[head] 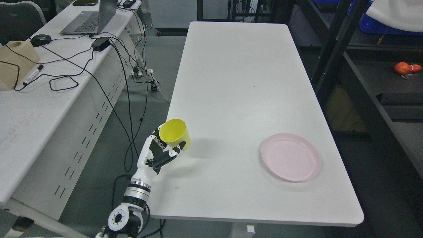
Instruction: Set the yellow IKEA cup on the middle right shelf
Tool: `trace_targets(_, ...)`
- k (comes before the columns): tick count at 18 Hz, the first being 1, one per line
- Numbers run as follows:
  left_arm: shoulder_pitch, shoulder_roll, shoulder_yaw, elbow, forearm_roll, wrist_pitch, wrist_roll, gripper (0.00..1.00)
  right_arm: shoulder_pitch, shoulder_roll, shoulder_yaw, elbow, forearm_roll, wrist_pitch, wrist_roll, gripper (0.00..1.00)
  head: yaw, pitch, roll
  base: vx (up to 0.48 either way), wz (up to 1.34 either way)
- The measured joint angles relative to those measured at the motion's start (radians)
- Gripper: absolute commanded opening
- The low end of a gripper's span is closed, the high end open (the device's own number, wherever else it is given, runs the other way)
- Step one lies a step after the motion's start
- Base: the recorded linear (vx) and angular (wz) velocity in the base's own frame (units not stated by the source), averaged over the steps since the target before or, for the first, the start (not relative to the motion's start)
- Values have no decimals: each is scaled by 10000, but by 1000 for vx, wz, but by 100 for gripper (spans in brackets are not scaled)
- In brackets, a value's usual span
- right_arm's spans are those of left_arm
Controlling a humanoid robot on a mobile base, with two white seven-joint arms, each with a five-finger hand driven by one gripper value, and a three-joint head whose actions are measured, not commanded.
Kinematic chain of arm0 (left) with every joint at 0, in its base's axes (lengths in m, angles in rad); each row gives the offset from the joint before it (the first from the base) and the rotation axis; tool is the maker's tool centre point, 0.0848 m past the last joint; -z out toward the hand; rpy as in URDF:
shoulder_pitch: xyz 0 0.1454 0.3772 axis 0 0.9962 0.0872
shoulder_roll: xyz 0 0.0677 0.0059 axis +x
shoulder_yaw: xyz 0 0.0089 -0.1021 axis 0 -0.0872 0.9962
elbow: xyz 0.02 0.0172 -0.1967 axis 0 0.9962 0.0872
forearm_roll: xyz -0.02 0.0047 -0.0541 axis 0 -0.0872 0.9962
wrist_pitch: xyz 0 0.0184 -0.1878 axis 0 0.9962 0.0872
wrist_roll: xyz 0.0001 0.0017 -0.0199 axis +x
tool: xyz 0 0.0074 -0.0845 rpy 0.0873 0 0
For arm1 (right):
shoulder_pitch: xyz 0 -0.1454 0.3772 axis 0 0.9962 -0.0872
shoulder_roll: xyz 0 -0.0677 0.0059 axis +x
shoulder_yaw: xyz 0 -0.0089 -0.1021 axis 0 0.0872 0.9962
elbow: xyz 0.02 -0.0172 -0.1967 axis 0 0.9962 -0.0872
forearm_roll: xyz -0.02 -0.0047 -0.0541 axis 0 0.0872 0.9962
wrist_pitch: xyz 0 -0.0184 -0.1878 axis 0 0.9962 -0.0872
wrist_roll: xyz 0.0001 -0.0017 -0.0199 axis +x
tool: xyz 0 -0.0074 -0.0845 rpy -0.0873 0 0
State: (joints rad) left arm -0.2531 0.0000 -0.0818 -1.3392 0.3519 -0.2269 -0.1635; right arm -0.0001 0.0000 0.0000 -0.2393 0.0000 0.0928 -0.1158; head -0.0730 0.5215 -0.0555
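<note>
- The left hand [162, 150] came in from the lower left, its white and black forearm rising past the near left corner of the white table [238, 82].
- Its fingers [176, 148] were wrapped around the lower body of the yellow cup [174, 134], grasping it, with the thumb side pressed to the cup's far-left wall.
- The cup was tilted, its open mouth turned up and toward the camera, at the table's left edge; whether its base touched the tabletop could not be told.
- A soft shadow lay on the tabletop just right of the cup.
- A pink plate [290, 157] lay flat on the table's near right part, well apart from the cup.
- To the right of the table stood a dark shelf rack [363, 99], its black uprights slanting across the upper right corner.
- An orange object [406, 67] lay on one of the rack's shelves, far from the cup.
- To the left stood a second white desk [49, 109], carrying a laptop [91, 19], a black mouse [41, 39], a black power adapter [100, 43] and a marker pen [33, 74], with black cables [129, 99] trailing over its edge toward the grey floor.
- A tan block [16, 61] sat at that desk's far-left edge.
</note>
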Motion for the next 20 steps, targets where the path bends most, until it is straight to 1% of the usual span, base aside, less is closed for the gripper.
trace_targets(9,665,0,177,-1514,314,-18,0,0,1,0,0,1,0,0,0,99,0,0,0,-123,-84)
trace_targets(20,973,0,97,-2418,371,-130,-3,0,0,0,0,0,0,0,0,99,0,0,0,-199,-161)
